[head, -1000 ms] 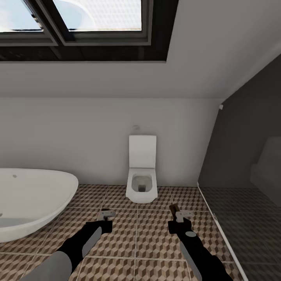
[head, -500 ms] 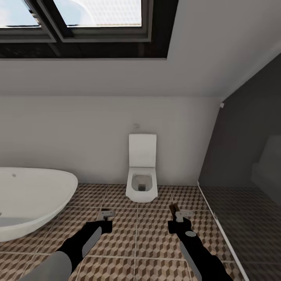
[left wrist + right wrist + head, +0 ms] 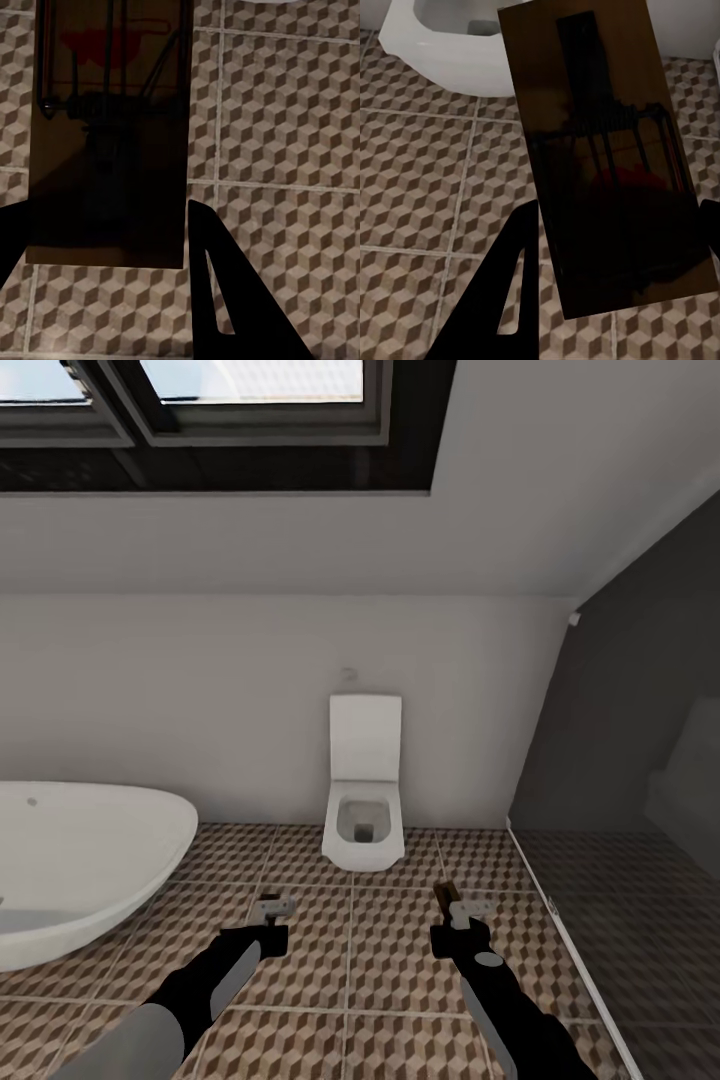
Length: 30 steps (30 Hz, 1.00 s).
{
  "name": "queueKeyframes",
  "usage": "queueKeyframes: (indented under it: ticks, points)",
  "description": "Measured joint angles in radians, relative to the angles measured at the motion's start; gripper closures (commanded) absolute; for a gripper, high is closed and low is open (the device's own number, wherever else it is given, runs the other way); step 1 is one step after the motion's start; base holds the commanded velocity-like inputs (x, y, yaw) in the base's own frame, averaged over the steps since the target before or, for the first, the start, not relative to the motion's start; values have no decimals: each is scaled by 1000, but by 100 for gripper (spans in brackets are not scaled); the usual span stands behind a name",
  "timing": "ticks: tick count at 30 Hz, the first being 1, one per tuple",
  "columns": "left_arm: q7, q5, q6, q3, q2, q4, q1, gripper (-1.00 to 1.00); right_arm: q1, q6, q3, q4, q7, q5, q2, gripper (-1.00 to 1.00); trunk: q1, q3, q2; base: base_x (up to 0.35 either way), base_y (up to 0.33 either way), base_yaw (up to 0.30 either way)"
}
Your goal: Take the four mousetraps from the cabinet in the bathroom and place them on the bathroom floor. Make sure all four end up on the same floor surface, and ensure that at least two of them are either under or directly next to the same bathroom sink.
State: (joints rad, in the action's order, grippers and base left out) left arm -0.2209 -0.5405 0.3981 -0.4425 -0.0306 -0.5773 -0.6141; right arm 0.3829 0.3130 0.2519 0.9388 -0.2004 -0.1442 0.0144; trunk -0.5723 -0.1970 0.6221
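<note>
Brown wooden mousetrap boards sit in both pincers. In the left wrist view, a flat rectangular board with dark wire parts and a red mark (image 3: pixel 109 127) lies between the left pincer's (image 3: pixel 101 232) black fingers (image 3: pixel 217 292), clamped above the brown-and-beige cube-patterned tiled bathroom floor (image 3: pixel 285 112). The right pincer (image 3: pixel 615 247) likewise grips a second dark brown board with a metal spring (image 3: pixel 607 150), held over the floor near the white toilet (image 3: pixel 450 52). From the head camera, both traps appear tiny and edge-on, their details unreadable. The white oval bathtub (image 3: pixel 80 860) is cut off at the frame edge.
</note>
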Motion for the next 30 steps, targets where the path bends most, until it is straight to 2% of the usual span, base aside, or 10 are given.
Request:
queueKeyframes:
  ticks: [22,25,30]
  points:
    - [0,0,0,0,0,0,0,100,0,0,-1,1,0,1,-5,100,-84,-104,154,0,0,0]
    - [0,0,0,0,0,0,0,100,0,0,-2,1,0,2,-16,100,-96,-118,175,0,0,0]
    - [0,0,0,0,0,0,0,100,0,0,-8,1,5,0,-64,100,-115,-142,211,0,0,0]
